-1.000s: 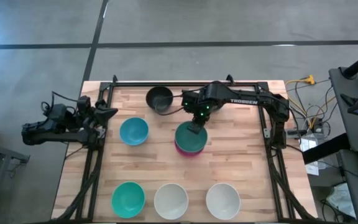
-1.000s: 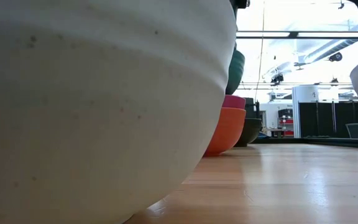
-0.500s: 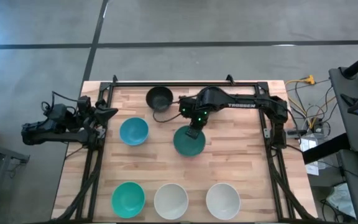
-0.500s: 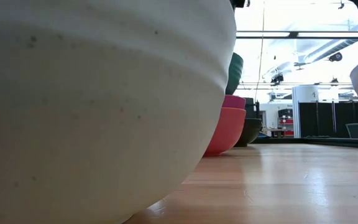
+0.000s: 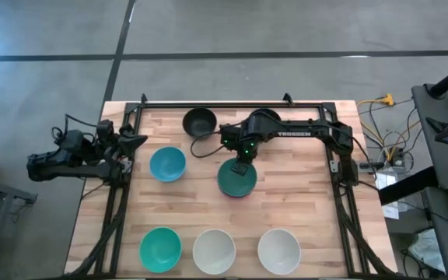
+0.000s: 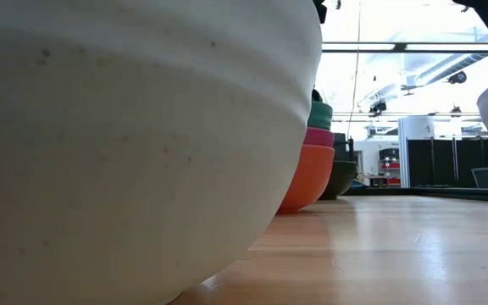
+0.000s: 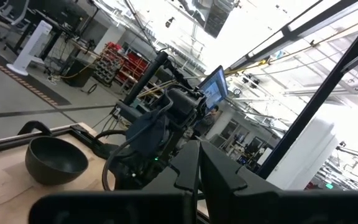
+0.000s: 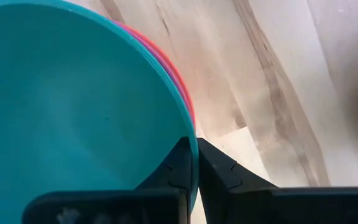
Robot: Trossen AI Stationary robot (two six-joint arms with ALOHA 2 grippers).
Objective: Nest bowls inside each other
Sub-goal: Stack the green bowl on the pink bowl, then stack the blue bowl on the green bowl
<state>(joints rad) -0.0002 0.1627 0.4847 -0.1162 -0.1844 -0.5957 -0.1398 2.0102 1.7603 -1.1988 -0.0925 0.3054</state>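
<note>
bowls: black 2 (image 5: 199,122) | blue 1 (image 5: 167,164) | teal 2 (image 5: 236,178) (image 5: 160,248) | white 2 (image 5: 214,251) (image 5: 278,250) | magenta 1 (image 6: 318,137) | red 1 (image 6: 306,176)

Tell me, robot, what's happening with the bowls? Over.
Right tool shut on teal bowl rim, atop the magenta-and-red stack. Left tool shut, parked over table's left side. Nothing in the way.

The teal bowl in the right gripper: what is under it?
The teal bowl sits on a magenta bowl, itself in a red bowl. Their insides are covered. The right gripper pinches the teal rim.
</note>
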